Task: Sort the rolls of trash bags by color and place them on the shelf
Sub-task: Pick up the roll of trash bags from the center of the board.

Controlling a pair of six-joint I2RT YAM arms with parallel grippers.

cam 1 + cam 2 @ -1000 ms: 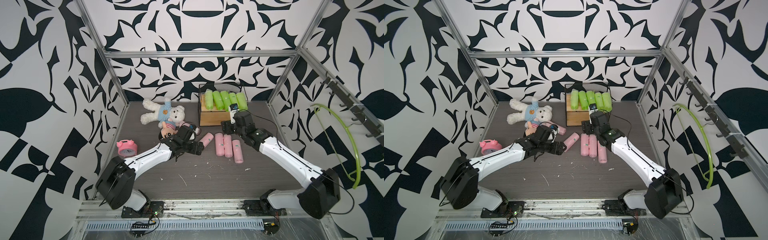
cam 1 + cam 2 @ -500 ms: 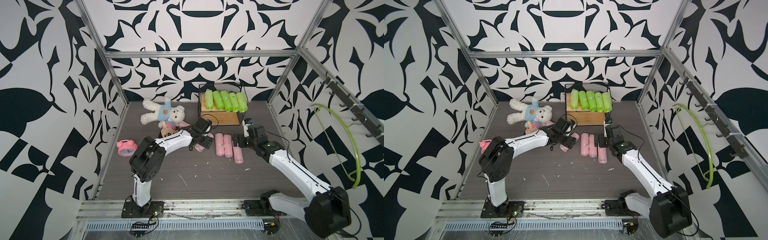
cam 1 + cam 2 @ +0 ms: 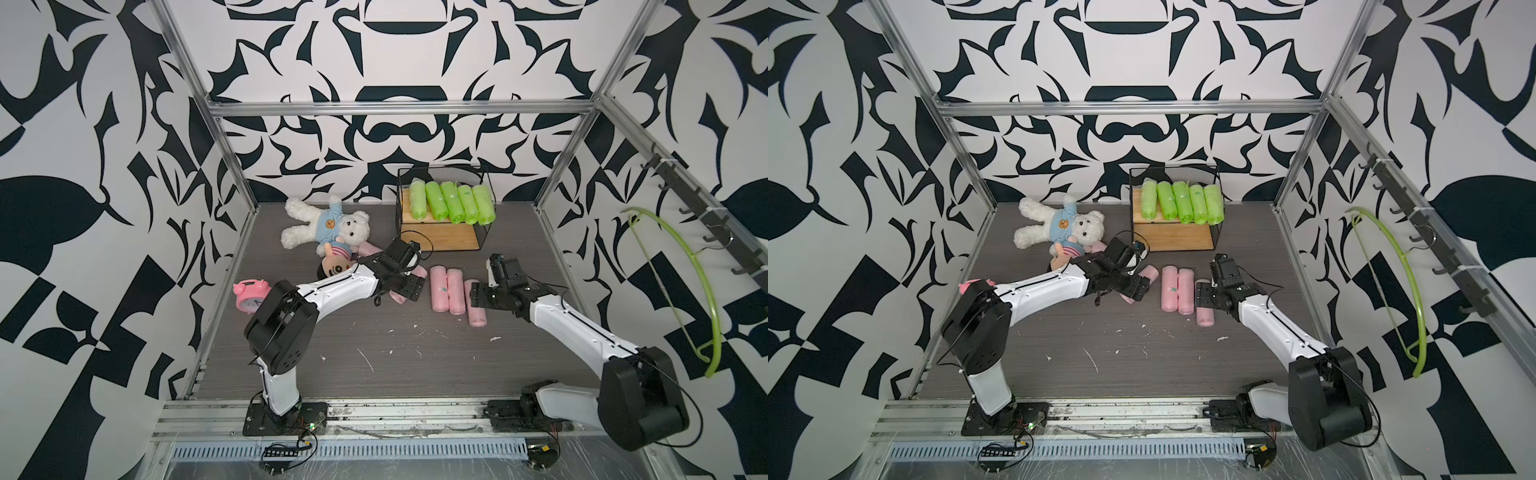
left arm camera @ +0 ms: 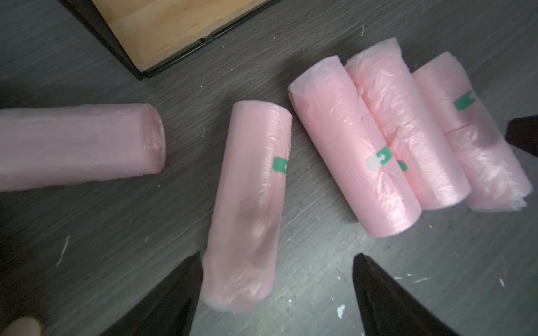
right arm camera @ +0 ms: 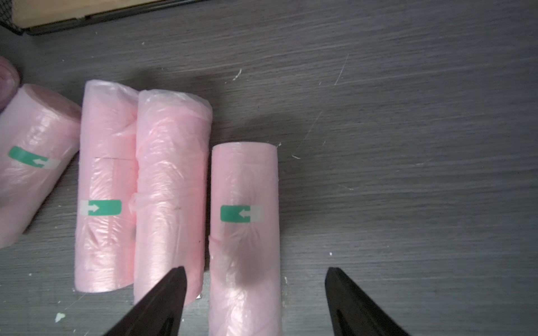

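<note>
Rolls of trash bags (image 3: 439, 289) in pale pink soft plastic, five in all, lie on the dark grey wood-grain table (image 3: 415, 365). The nearest pink roll (image 5: 244, 232), toward the table's right edge, lies lengthwise between the black fingers (image 5: 163, 299) of the right gripper (image 5: 256, 273). The fingers stand apart, unclamped, and the roll is closer to one of them. Two more pink rolls (image 3: 1170, 291) lie touching each other just beside it. The left gripper (image 4: 276, 264) has its fingers spread, with the end of a fourth pink roll (image 4: 247, 203) between them, just beside one finger. A fifth pink roll (image 4: 72, 145) lies farther back. At the table's far edge, the black wire shelf with wooden boards (image 3: 440, 239) carries five lime green rolls (image 3: 451, 203) side by side on its upper board.
</note>
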